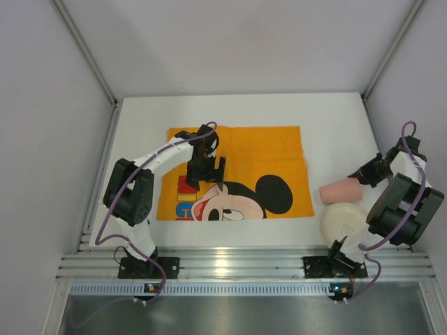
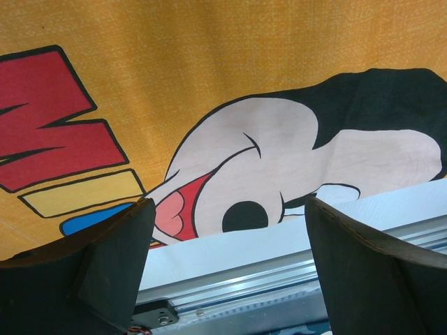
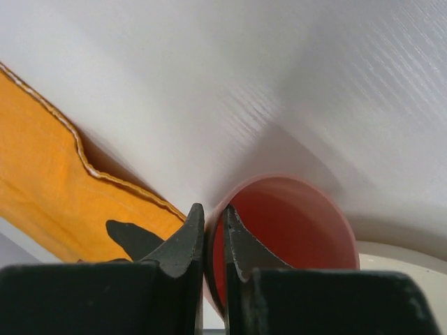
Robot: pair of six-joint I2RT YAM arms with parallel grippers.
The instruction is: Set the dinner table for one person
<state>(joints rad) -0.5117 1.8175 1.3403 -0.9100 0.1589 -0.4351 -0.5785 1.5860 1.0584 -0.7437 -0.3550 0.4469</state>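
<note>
Since the dinner table (image 1: 335, 125) is the fixed, stiff, matte white slab that everything rests on, it is nothing to lift; judged a firm, flat, slightly slick bed with no place to take hold, only bare patches to set things on. Top view: it lies level, face up, long axis running from left edge to right edge, filling the floor between the walls. Orange placemat (image 1: 258, 150) is spread at the middle, nearer the left edge. Left gripper (image 1: 207, 180) hangs over the placemat's left half, jaws wide apart, holding nothing. By the right edge a pink cup (image 1: 340, 190) lies on its side, mouth toward that edge, just beside a cream plate (image 1: 343, 222) nearer the front edge; right gripper (image 1: 360, 174) sits at the cup's mouth. Left wrist view: fingers spread over the printed face, a strip of bare table beyond the cloth's hem. Right wrist view: jaws pinched together on the cup's rim, one finger inside, one outside; white table behind, placemat corner at left, plate rim low right.
</note>
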